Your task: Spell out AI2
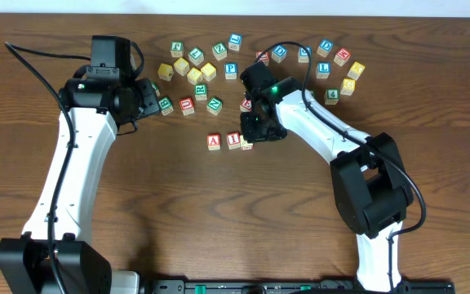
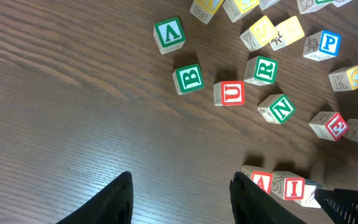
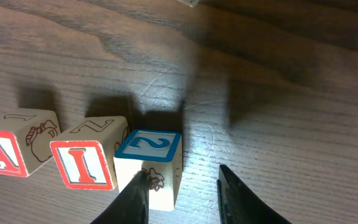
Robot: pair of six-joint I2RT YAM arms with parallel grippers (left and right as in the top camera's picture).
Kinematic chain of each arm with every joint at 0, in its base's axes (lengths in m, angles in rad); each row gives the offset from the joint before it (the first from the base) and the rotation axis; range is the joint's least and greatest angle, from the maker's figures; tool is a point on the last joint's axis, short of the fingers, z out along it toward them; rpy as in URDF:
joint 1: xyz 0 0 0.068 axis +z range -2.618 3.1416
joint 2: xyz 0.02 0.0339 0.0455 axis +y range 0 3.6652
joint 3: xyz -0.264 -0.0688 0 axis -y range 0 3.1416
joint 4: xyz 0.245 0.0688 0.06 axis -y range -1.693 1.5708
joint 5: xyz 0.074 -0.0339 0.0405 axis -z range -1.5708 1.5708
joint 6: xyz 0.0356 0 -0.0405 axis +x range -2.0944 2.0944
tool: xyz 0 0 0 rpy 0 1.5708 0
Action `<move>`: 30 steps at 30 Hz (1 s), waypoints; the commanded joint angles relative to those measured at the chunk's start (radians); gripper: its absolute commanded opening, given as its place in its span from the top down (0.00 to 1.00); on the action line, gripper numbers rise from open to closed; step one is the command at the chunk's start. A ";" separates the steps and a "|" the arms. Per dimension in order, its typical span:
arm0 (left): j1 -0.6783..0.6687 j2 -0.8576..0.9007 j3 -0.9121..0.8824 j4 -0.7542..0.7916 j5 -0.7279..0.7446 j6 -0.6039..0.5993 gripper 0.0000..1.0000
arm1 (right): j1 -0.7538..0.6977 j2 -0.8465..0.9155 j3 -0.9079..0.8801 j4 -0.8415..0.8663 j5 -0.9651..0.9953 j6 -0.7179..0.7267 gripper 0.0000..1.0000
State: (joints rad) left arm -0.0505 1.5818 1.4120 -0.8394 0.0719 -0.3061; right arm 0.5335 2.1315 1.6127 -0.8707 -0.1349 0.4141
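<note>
Hovering low beside the I block (image 3: pixel 82 163), the right gripper (image 3: pixel 182 200) has its jaws parted and holds nothing. The I block, red-lettered, stands on the table (image 3: pixel 278 93) in the middle of a short row. The A block (image 3: pixel 5 149), also red, sits just left of the I block with a thin gap between them. The 2 block (image 3: pixel 149 163), with a blue numeral on a blue-bordered side face, sits on the right of the I block. It is close enough that their near corners seem to touch, and it is turned slightly out of line with the I block. One of the right gripper's dark fingers (image 3: pixel 132 202) crosses in front of the 2 block's lower corner on the side nearest the I block. The other stands further right of the I block, clear of the 2 block, with bare wood between them. The row reads A, I, 2 from left to right in the right wrist view.

The left gripper (image 2: pixel 182 202) hangs well to the left of the I block, its jaws wide apart and empty over bare wood. Beyond the I block, toward the far edge of the table, lie loose letter blocks: a green B (image 2: pixel 188 78), a red U (image 2: pixel 230 93), a green R (image 2: pixel 263 70), a green N (image 2: pixel 278 108) and a blue P (image 2: pixel 325 43). None of them touches the row.
</note>
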 commanded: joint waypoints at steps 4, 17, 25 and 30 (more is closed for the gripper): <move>0.002 -0.003 -0.008 0.000 -0.016 0.017 0.50 | -0.027 -0.002 -0.022 -0.037 0.040 0.039 0.68; 0.002 -0.003 -0.008 0.001 -0.016 0.017 0.50 | -0.094 -0.002 -0.023 -0.041 0.005 -0.050 0.68; 0.002 -0.003 -0.008 0.015 -0.016 0.017 0.50 | -0.093 -0.013 0.027 -0.023 -0.106 -0.101 0.68; 0.002 -0.003 -0.008 0.015 -0.017 0.017 0.50 | -0.089 -0.019 0.057 -0.049 -0.156 -0.124 0.64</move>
State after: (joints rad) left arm -0.0505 1.5822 1.4120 -0.8261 0.0719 -0.3061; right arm 0.4393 2.1292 1.6386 -0.9134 -0.2432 0.3229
